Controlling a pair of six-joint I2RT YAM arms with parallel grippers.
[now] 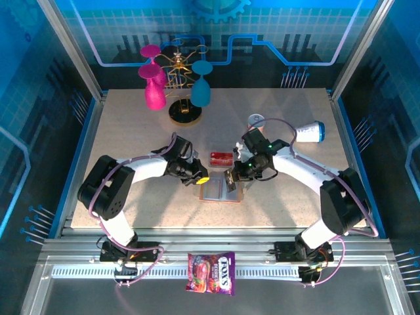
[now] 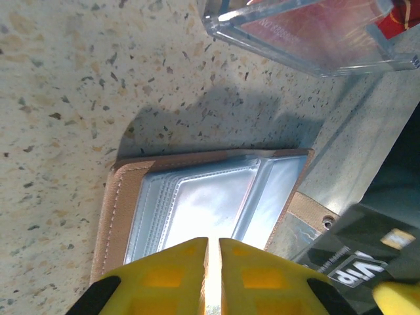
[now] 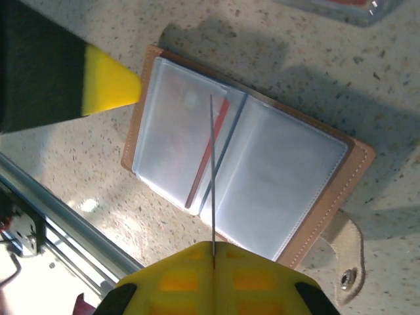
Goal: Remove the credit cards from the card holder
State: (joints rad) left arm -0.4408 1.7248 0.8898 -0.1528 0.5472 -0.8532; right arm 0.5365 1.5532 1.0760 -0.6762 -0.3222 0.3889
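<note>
**Right end effector (image 3: 213,254) clamped on a black VIP card above the card holder (image 3: 282,184).**
The card holder lies open on the tabletop (image 1: 131,138) between the two arms. A red credit card (image 3: 207,154) shows edge-on just left of the black card, its long axis running along the spine, near to far. The right arm looks better placed to take it. The left end effector (image 2: 211,252), fingers together on nothing, sits over the holder's left page.

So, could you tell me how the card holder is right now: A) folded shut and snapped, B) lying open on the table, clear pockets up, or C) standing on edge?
B: the card holder lies spread flat on the table, pockets up, snap tab unfastened.
</note>
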